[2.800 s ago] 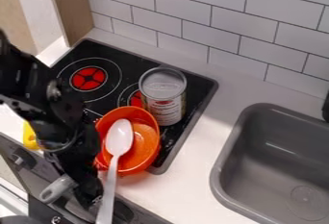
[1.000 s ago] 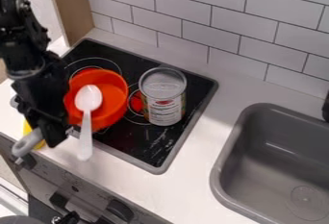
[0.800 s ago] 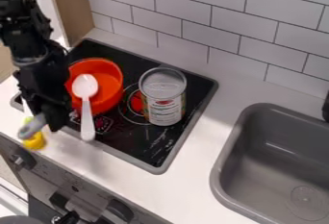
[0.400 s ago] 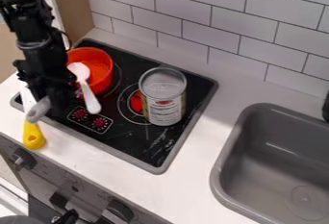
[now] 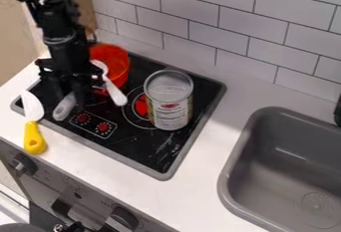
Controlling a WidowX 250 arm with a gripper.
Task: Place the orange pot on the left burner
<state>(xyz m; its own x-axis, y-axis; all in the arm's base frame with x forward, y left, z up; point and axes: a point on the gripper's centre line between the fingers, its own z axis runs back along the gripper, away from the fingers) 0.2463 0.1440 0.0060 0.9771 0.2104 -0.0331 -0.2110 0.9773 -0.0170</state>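
White tiles (image 5: 246, 22) back the stovetop (image 5: 143, 146); by its far left corner, the gripper (image 5: 78, 96) clasps the orange pot (image 5: 113, 59) by its grey handle (image 5: 65, 106) (a white spoon (image 5: 115, 91) juts over the rim).

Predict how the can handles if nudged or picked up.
The can should feel stiff, as its wall looks like smooth, rigid metal. It stands upright on the stove, about as wide as tall, so a high push might not tip it. Once down, its round side would probably let it roll. Contents are hidden, so weight is a guess.
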